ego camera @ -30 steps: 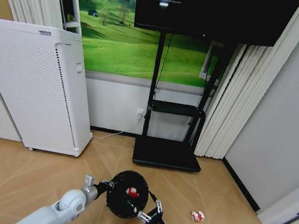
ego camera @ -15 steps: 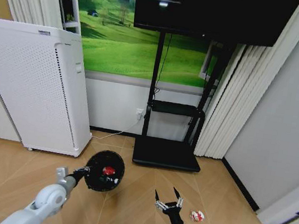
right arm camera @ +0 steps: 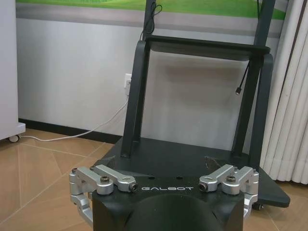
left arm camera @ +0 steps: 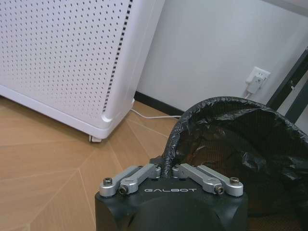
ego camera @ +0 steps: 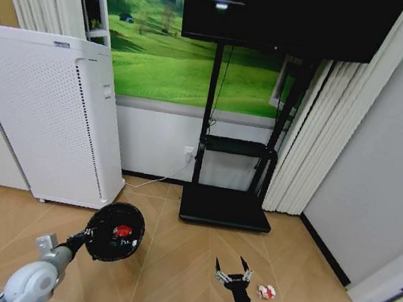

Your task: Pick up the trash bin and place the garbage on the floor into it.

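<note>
The trash bin [ego camera: 114, 231], a black round wastebasket lined with a black bag, hangs above the floor at lower left. My left gripper [ego camera: 84, 238] is shut on its rim; in the left wrist view the gripper [left arm camera: 167, 169] pinches the rim of the trash bin [left arm camera: 231, 139]. A red-and-white wrapper [ego camera: 122, 231] lies inside the bin. Another piece of garbage, a crumpled red-and-white wrapper [ego camera: 266, 291], lies on the floor at lower right. My right gripper [ego camera: 233, 271] stands open just left of it, with nothing between its fingers.
A tall white perforated appliance [ego camera: 48, 113] stands at the left by the wall. A black TV stand [ego camera: 225, 204] with a flat base sits in the middle, white curtains [ego camera: 317, 138] to its right. A white cable [ego camera: 155, 180] runs along the floor.
My left arm has carried the bin leftward, away from the right gripper. The right gripper has drawn out of the bin, opened, and now sits beside the wrapper on the floor.
</note>
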Available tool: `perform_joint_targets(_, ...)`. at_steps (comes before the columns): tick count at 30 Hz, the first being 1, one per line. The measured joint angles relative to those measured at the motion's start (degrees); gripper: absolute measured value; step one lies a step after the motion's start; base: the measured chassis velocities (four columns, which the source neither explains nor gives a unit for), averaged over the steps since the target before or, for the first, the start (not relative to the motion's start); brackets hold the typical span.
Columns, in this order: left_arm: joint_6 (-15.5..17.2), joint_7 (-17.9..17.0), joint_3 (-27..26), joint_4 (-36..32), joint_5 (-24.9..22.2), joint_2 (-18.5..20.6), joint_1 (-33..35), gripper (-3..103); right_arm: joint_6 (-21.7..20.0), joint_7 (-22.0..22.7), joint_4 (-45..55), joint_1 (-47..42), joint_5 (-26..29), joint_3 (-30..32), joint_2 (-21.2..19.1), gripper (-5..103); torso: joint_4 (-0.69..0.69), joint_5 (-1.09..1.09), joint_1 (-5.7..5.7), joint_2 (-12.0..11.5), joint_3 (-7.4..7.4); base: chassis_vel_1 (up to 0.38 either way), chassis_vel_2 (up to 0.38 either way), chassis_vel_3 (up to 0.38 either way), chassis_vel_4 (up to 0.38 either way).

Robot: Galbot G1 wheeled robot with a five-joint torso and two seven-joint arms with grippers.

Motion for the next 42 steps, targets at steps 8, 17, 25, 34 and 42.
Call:
perform_joint_targets(8, 0.03, -0.23, -0.19, -0.14, 0.58, -1.02, 0.63, 4, -1.16, 1.46, -2.82, 1.52, -1.1, -0.45, 0.48, 100, -0.03, 0.03, 0.0, 0.0, 0.01, -0.14, -0.111, 0.131, 0.113)
perform_joint_targets(17, 0.06, -0.45, -1.94, 1.4, 2.19, -1.51, 1.85, 4, -8.54, 6.87, -15.31, 11.4, -0.87, -2.22, 1.37, 100, 0.01, 0.0, 0.0, 0.0, 0.01, -0.004, -0.004, -0.002, 0.001)
perform_joint_targets(25, 0.06, -0.4, -4.08, 0.76, 1.46, -1.3, 2.99, 4, -12.82, 9.64, -27.2, 20.12, 2.6, -1.83, 3.43, 100, 0.0, 0.02, 0.01, -0.02, 0.01, 0.0, 0.0, 0.0, 0.0)
perform_joint_targets(34, 0.03, -0.43, -2.97, 1.56, 1.09, -0.87, 1.57, 4, -15.22, 12.3, -35.62, 21.55, 5.41, 0.35, 4.05, 89, -0.03, 0.0, 0.01, -0.02, 0.01, 0.0, 0.0, 0.0, 0.0)
perform_joint_targets(42, -0.1, -0.84, -2.24, 2.07, 1.22, -0.97, 1.02, 4, -15.26, 12.63, -41.19, 23.63, 6.27, 1.28, 5.54, 88, -0.01, 0.02, 0.01, -0.02, 0.01, 0.0, 0.0, 0.0, 0.0)
